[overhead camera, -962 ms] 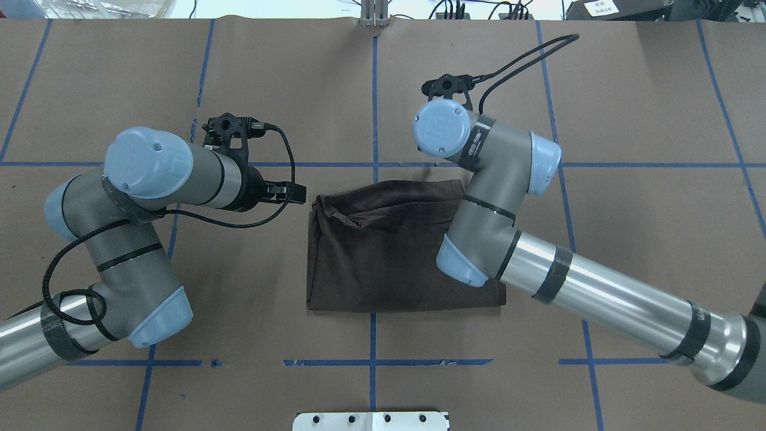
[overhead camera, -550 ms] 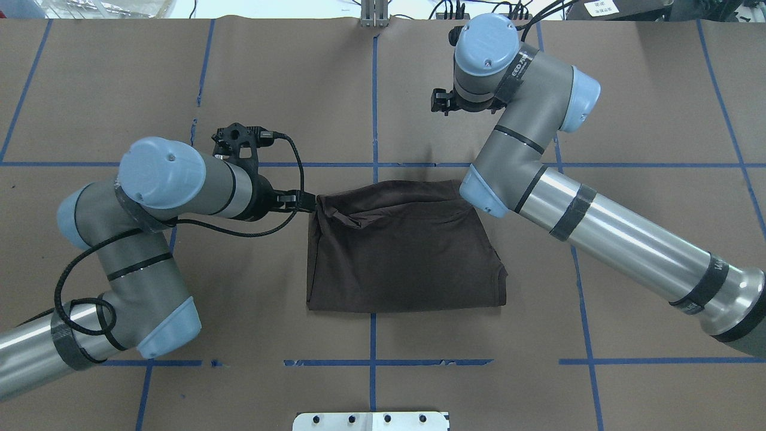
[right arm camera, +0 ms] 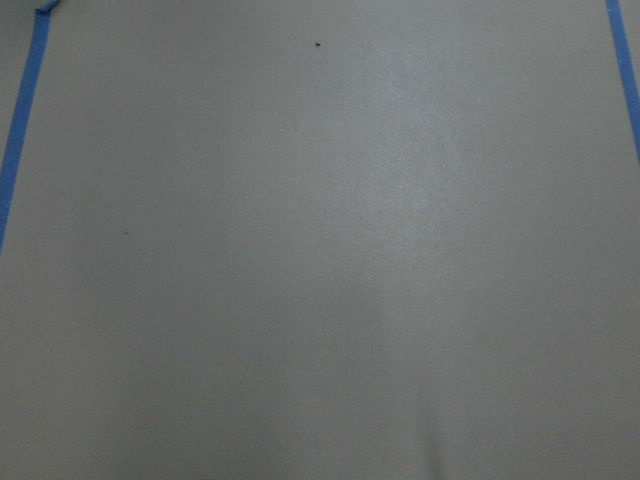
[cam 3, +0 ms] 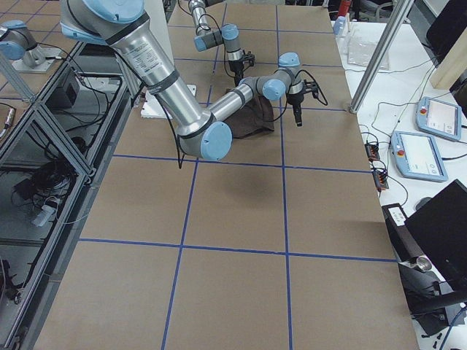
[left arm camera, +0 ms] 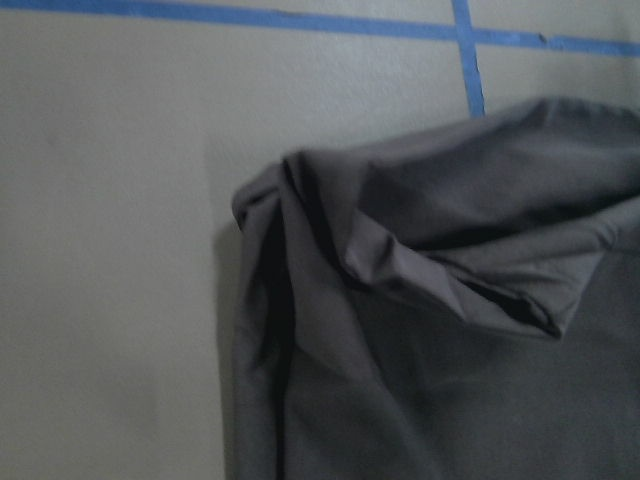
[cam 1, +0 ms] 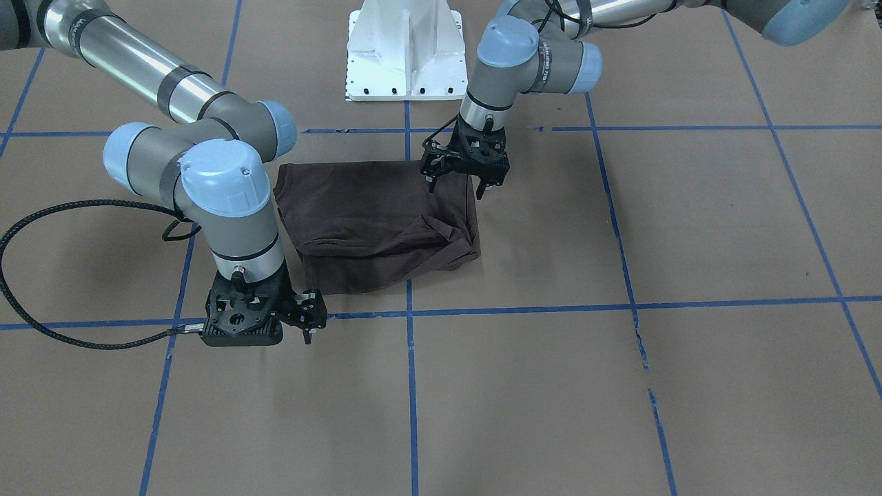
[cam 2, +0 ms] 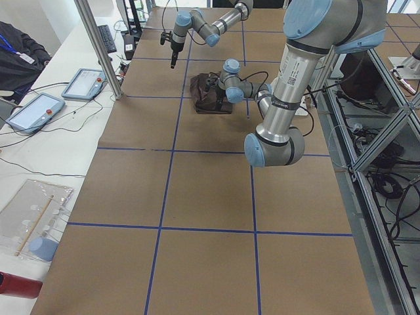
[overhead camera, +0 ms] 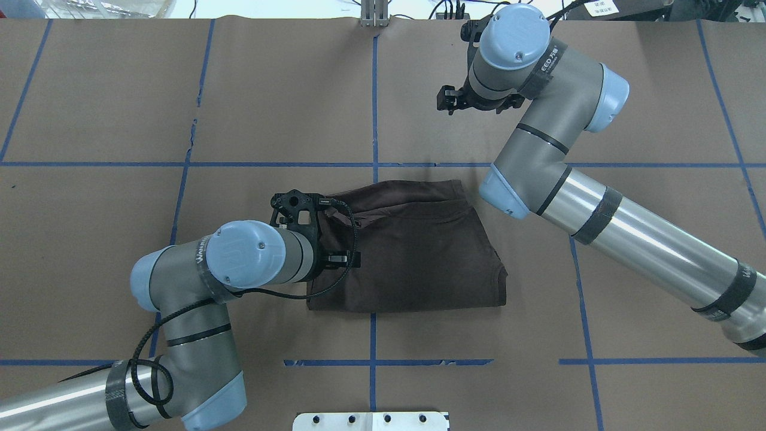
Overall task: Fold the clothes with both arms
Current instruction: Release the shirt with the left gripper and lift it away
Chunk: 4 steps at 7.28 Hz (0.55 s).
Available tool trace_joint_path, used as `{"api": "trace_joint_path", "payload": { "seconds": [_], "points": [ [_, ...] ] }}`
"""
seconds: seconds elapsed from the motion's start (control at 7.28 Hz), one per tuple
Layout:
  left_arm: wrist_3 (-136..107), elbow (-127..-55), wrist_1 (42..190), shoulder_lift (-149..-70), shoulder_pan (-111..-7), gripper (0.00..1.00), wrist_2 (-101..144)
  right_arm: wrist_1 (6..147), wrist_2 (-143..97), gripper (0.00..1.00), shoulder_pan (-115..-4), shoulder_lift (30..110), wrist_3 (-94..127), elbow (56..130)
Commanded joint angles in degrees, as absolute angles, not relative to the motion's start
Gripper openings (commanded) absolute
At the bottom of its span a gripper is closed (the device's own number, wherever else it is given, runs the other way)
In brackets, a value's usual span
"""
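The overhead view looks down from behind the robot (overhead camera: 628, 233); the front view faces it across the table (cam 1: 620, 379). Side views look along from each end. All four share the T-shirt (overhead camera: 419, 257); wrist cameras sit close.

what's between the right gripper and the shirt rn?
Only bare brown paper crossed by one blue tape line, per the overhead view. The right gripper hangs apart from the T-shirt.

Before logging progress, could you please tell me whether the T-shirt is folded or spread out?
Folded: the T-shirt lies on the table as a compact, layered rectangle, with one corner bunched up.
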State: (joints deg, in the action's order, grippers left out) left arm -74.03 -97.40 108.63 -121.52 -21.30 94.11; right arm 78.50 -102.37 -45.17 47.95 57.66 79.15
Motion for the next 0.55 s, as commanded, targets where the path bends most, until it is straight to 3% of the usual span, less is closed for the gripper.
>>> {"api": "trace_joint_path", "payload": {
  "seconds": [0.0, 0.41],
  "points": [
    [-74.1, -95.5, 104.7, -124.5, -21.1, 1.00, 93.6, 78.6, -102.3, 1.00, -45.2, 48.2, 57.7, 79.4],
    [-74.1, -92.0, 105.0, -126.3, -22.5, 1.00, 93.6, 78.6, -102.3, 1.00, -45.2, 48.5, 57.7, 79.5]
  ]
}}
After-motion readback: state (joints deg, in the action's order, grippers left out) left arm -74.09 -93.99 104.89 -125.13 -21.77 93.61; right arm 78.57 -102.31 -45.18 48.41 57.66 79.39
